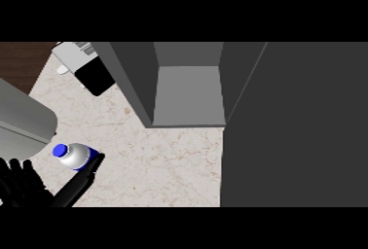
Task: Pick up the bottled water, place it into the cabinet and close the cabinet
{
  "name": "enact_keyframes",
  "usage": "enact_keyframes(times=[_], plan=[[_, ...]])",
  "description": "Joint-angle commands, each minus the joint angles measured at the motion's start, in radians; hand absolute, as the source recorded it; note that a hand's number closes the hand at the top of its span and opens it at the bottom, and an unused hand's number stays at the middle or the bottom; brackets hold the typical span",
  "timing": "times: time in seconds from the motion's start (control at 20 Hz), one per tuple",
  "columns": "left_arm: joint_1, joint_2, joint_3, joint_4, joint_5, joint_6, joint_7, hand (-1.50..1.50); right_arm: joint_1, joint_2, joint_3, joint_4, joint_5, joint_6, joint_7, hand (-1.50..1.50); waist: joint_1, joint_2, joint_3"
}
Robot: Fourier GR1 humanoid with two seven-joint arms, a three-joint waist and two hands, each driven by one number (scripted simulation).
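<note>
The water bottle (74, 155) stands on the desk (158, 165) at the lower left of the frame, blue cap up. The left hand (23, 189) sits just below it, fingers (79, 182) spread and straight, one lying against the bottle's right side. The cabinet (187, 92) at upper centre stands open.

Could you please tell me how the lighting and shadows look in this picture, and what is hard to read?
Head view: the light is even, without harsh glare; the bottled water casts no clear shadow on the counter; inside the cabinet the shelf reads paler than the walls; the left hand is flat black, showing little detail.
</note>
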State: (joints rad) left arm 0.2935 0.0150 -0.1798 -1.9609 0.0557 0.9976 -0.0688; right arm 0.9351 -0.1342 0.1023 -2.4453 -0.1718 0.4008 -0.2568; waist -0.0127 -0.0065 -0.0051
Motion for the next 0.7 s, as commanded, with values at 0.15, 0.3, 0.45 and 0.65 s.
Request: enact_keyframes(times=[0.15,0.3,0.45,0.65], plan=[[0.028,-0.015,0.137,0.201,0.280,-0.194,-0.260,-1.50,0.095,-0.006,-0.027,-0.156,-0.061,0.009,0.003,-1.50,0.007,0.001,0.000],[-0.039,-0.015,0.180,0.333,0.373,-0.231,-0.374,-1.50,0.086,-0.044,-0.097,-0.134,-0.113,0.032,-0.006,-1.50,0.008,0.005,0.002],[-0.078,-0.015,0.227,0.461,0.454,-0.298,-0.472,-1.50,0.167,-0.021,-0.062,-0.173,-0.056,0.045,-0.049,-1.50,-0.004,0.005,0.001],[-0.093,-0.015,0.289,0.589,0.520,-0.403,-0.594,-1.50,0.195,-0.044,-0.108,-0.163,-0.106,0.081,-0.088,-1.50,-0.005,0.004,0.002]])
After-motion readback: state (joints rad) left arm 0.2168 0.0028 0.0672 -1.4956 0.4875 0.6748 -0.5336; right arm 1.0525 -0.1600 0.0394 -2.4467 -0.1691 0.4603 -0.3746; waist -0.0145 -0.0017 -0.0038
